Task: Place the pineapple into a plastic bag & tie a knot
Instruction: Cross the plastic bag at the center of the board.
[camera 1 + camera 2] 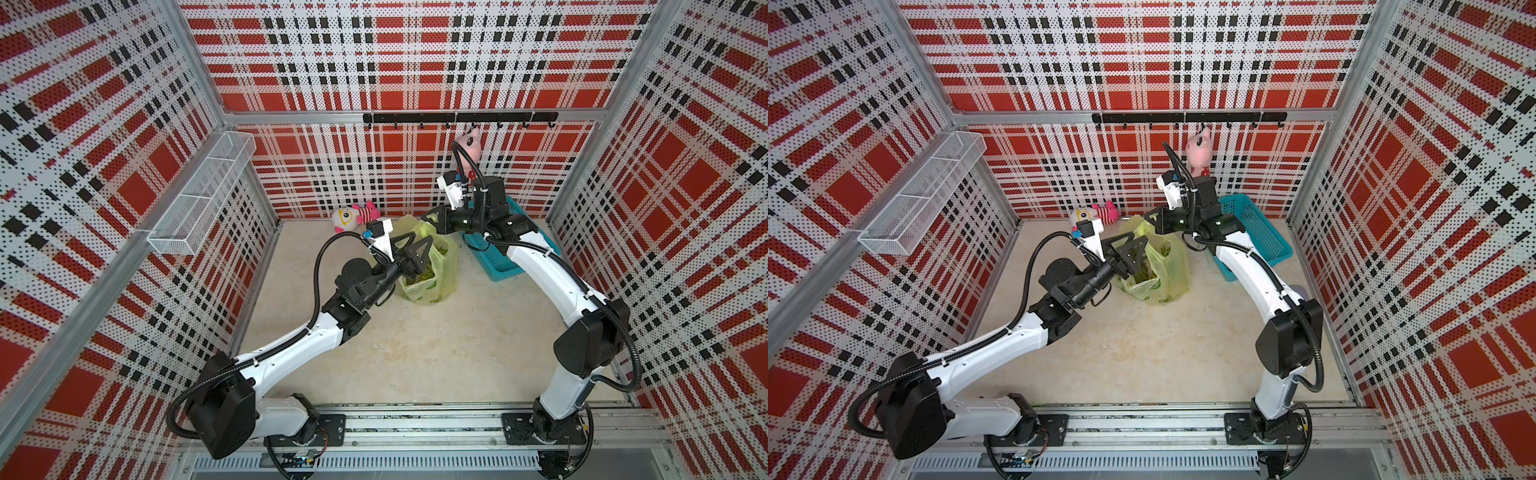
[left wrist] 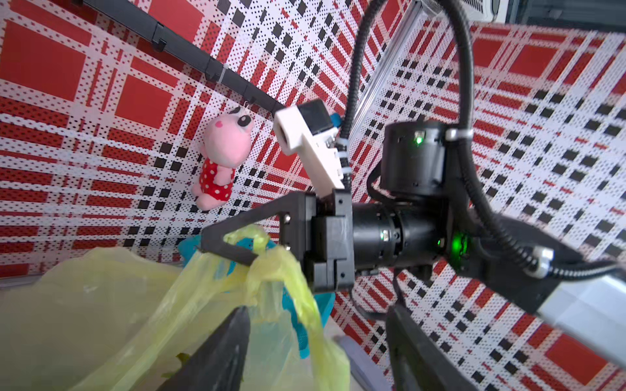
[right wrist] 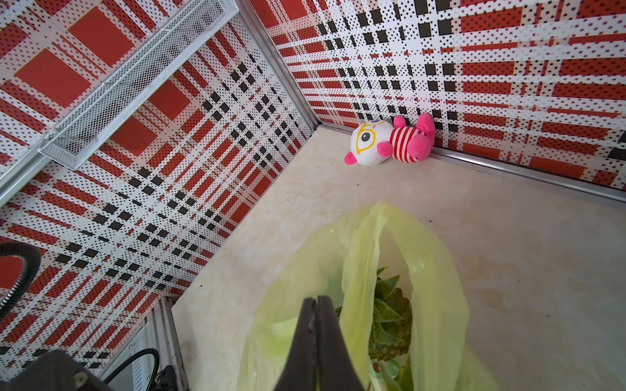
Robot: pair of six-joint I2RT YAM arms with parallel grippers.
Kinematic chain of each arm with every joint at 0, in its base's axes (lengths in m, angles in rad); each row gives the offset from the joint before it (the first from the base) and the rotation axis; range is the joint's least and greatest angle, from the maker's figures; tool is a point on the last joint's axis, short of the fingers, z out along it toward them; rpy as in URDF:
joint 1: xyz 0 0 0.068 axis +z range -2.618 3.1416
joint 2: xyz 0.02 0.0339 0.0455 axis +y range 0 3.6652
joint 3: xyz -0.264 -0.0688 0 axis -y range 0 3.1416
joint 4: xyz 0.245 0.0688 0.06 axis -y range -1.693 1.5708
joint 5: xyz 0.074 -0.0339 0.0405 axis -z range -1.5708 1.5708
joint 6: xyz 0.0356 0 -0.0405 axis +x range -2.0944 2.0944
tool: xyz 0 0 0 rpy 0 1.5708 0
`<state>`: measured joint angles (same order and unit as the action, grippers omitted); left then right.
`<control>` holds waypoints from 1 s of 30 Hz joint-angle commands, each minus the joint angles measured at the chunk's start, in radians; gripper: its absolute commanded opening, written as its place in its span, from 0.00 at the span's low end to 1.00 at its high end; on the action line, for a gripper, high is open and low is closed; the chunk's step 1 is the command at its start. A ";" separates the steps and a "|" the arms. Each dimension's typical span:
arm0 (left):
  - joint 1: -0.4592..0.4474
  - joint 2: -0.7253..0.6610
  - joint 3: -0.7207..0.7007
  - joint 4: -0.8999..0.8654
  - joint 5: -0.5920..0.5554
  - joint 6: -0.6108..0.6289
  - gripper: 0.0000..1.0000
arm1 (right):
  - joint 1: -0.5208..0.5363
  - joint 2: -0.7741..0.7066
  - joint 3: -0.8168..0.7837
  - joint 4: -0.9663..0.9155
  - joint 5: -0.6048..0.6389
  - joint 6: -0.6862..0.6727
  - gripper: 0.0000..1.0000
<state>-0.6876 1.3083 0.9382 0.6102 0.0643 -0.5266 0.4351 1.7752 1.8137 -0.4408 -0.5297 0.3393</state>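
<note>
Plastic bag (image 1: 442, 270) stands on the tabletop (image 1: 415, 353) toward the back wall, just beside the teal basket (image 1: 500, 266), with the pineapple (image 3: 389, 318) inside and its leafy crown showing at the mouth. Right gripper (image 3: 318, 304): fingers pressed together on a bunched handle of the bag, holding it raised. Left gripper (image 2: 318, 309): fingers spread apart over the bag's mouth, clamped on nothing.
</note>
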 commanded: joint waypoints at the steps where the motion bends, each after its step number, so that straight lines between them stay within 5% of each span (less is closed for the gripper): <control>1: 0.025 0.021 0.064 -0.110 0.085 -0.112 0.64 | 0.007 -0.039 -0.001 0.022 0.016 -0.002 0.00; 14: 0.031 0.070 0.146 -0.254 0.116 -0.133 0.44 | 0.014 -0.038 0.004 0.018 0.025 -0.011 0.00; 23: 0.049 0.051 0.139 -0.247 0.076 -0.118 0.00 | 0.014 -0.067 0.025 -0.013 0.048 -0.042 0.00; 30: 0.077 0.017 0.094 -0.244 0.058 -0.110 0.00 | 0.010 -0.083 0.040 -0.071 0.081 -0.059 0.15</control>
<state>-0.6231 1.3609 1.0481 0.3573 0.1303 -0.6502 0.4431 1.7332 1.8229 -0.4763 -0.4725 0.3054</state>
